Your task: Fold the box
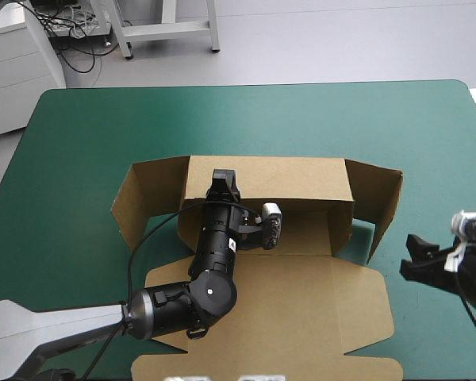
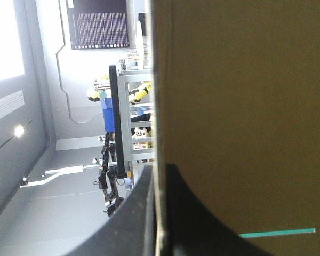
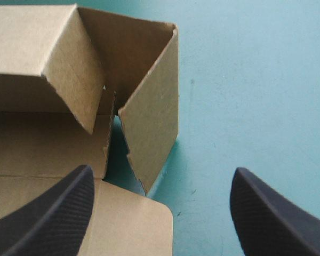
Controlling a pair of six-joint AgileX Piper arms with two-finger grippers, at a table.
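Table [image 1: 79, 135]: teal-green cover, filling most of the high view.
Box [image 1: 309, 270]: brown board at the centre of the frame, only part-formed, with its floor flat on the table.
Front panel [image 1: 301, 317]: a wide sheet with rounded tabs, lying flat at lower centre.
Far wall [image 1: 301, 176]: raised upright across the middle of the frame.
Left flap [image 1: 139, 202]: stands at the far wall's left end, splayed outward and not tucked.
Right flap [image 1: 381, 202]: stands the same way at the right end.
Left tool [image 1: 222, 181]: clenched on the far wall's top edge, with the board between its black fingers [image 2: 122, 234].
Right tool [image 1: 416, 255]: released, its fingers [image 3: 53, 208] wide apart, at the right of the frame near the right flap and touching nothing.
Done: the far wall is up, which I judge an early-to-middle stage.
Left to do: probably swinging both flaps inward, then raising and tucking the remaining walls. The front panel looks untouched.
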